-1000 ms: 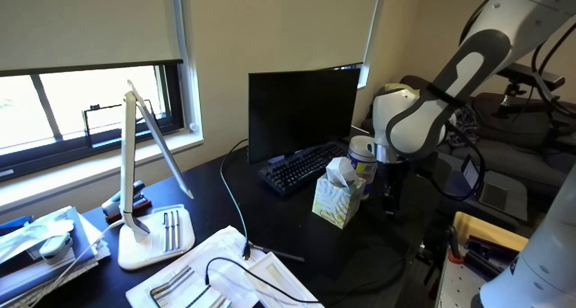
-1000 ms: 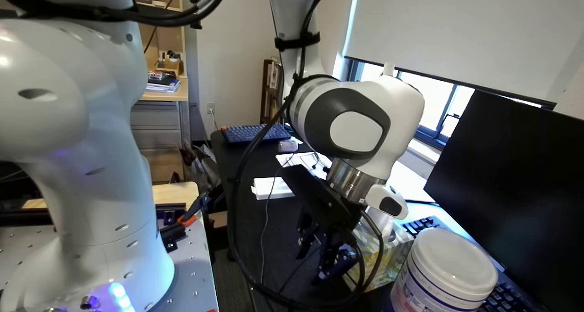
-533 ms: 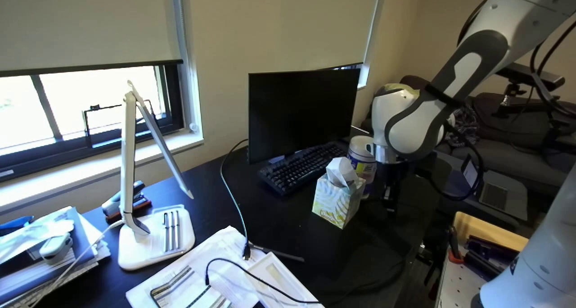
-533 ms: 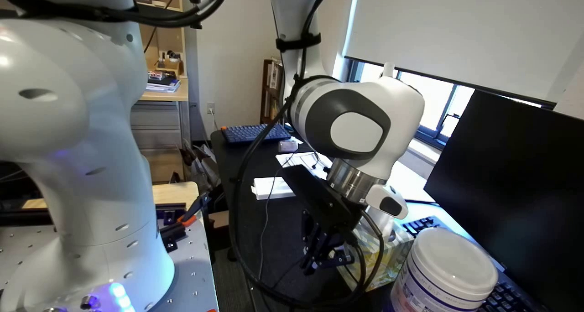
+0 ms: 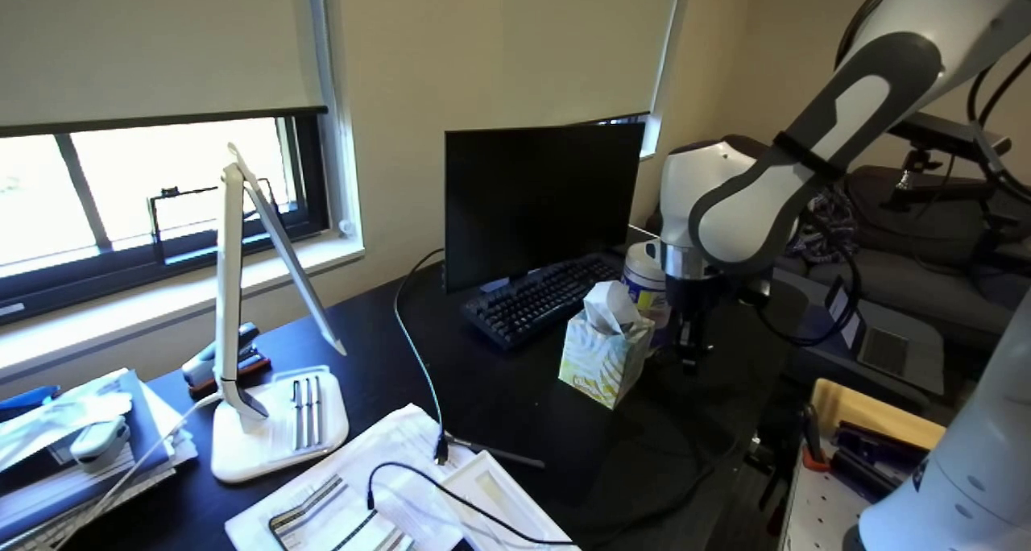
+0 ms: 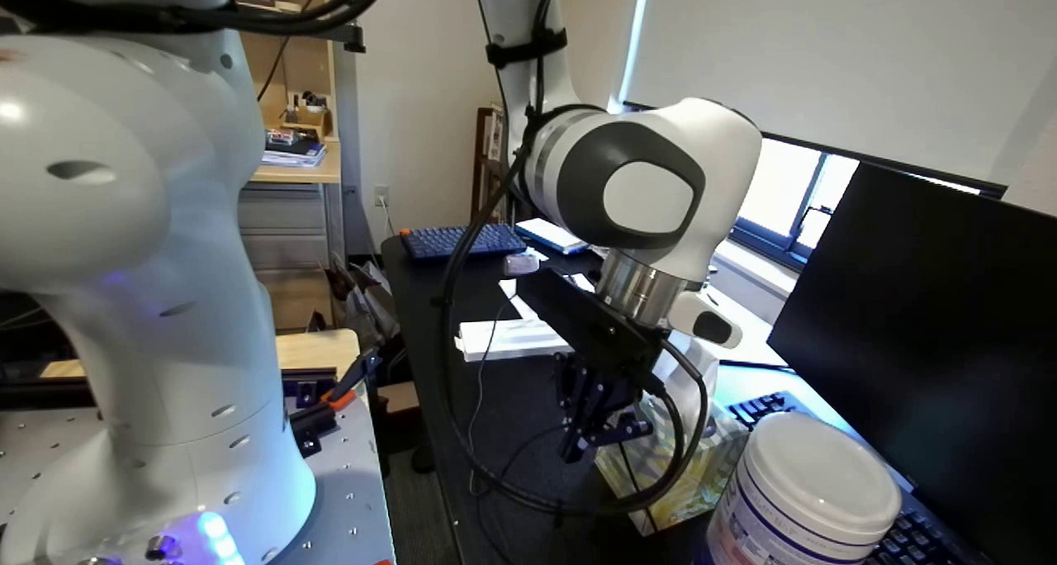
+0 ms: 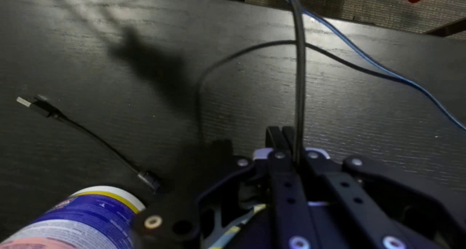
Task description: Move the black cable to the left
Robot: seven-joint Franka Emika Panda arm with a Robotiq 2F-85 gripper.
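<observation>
One black cable (image 7: 300, 74) hangs pinched in the claw (image 7: 281, 136), which looks pressed tight around it, above the tabletop (image 7: 364, 139) near the tissue box (image 5: 596, 358). Main risk: slipping, since a cord this thin gives little to grip and the trailing length could tug it loose. Next, snagging: a dark strand (image 6: 632, 472) crosses the tissue box's side in an exterior view and could catch there or on the tub (image 6: 808, 499) in a sideways move. Tangling too: a bluish cord (image 7: 358, 50) and a dark loop (image 7: 247, 49) meet on the tabletop, may drag along; can't tell if they're the same cable. Held stretch points from the claw toward the tabletop's edge in the wrist view, long axis nearly straight up-down, top leaning slightly left; ends not traceable.
</observation>
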